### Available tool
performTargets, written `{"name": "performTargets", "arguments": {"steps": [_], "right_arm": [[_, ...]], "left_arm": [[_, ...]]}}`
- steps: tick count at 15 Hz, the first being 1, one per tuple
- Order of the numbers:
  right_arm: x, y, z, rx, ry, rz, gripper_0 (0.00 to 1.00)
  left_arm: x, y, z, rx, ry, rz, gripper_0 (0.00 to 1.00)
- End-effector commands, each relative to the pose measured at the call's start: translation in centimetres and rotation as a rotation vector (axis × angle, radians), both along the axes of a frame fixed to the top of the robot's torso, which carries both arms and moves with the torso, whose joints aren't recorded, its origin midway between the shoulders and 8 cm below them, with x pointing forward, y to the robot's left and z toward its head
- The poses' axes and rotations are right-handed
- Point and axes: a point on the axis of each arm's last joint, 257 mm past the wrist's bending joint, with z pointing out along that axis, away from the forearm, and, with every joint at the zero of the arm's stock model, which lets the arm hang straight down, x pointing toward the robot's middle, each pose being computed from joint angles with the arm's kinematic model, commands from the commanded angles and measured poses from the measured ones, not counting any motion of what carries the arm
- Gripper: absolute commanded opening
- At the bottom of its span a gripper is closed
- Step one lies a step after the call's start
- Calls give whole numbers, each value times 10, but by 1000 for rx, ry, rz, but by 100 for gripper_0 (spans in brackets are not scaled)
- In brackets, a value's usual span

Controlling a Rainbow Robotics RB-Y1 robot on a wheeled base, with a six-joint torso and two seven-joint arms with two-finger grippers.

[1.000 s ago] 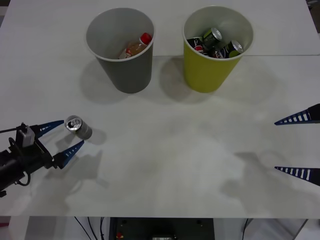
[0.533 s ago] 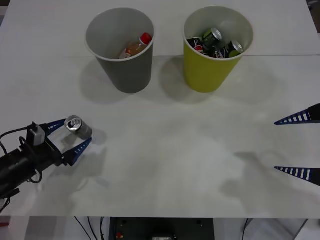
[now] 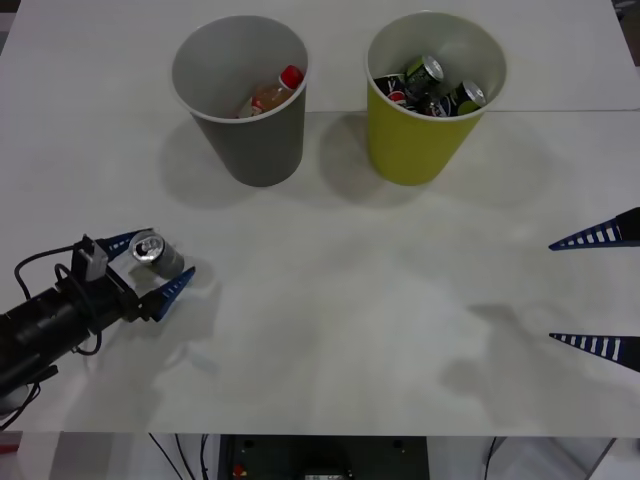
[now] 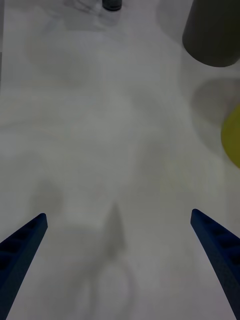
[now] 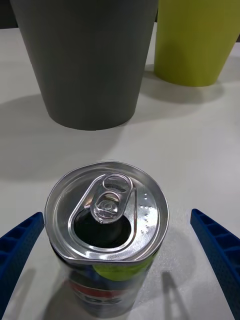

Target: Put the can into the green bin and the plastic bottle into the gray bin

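White table [image 3: 330, 330] fills the front view. At its far side stand the gray bin [image 3: 245, 130] on the left and the green bin [image 3: 425, 130] on the right, near each other but apart. The bottle [image 3: 270, 95] lies tilted inside the gray bin, red cap up. Several cans [image 3: 435, 85] rest inside the green bin. The can [image 3: 157, 254] stands upright on the table at the near left. The left gripper [image 3: 150, 265] reaches in from the left edge, its blue fingers spread wide with the can between them, one finger on each side. The right gripper [image 3: 598, 290] waits at the right edge, its fingers wide apart over bare table.

In the right wrist view the right gripper [image 4: 120, 250] has its fingers splayed above the table, with the base of the gray bin [image 4: 212, 35] and an edge of the green bin [image 4: 232, 135] beyond.

In the left wrist view the can [image 5: 107, 220] stands close up, its silver top opened, pull tab in place. The left gripper [image 5: 120, 250] has a blue finger at each side of it, a gap showing on both sides. The gray bin [image 5: 85, 60] and green bin [image 5: 195, 40] stand behind.
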Motion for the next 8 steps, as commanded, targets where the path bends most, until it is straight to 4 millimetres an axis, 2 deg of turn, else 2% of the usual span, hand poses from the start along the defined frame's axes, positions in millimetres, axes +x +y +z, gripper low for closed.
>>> {"name": "performTargets", "arguments": {"steps": [1,4,5,6,7,8], "right_arm": [[0,0,0,0,0,0,100],[0,0,0,0,0,0,100],[0,0,0,0,0,0,100],[0,0,0,0,0,0,100],[0,0,0,0,0,0,100],[0,0,0,0,0,0,100]], "left_arm": [[5,-3,0,4,-2,2,100],[5,-8,-2,-4,0,2,100],[5,-9,-2,-7,0,5,92],[5,-8,-2,-7,1,6,44],[5,-9,-2,-5,-2,4,6],[5,-8,-3,4,-1,4,0]]}}
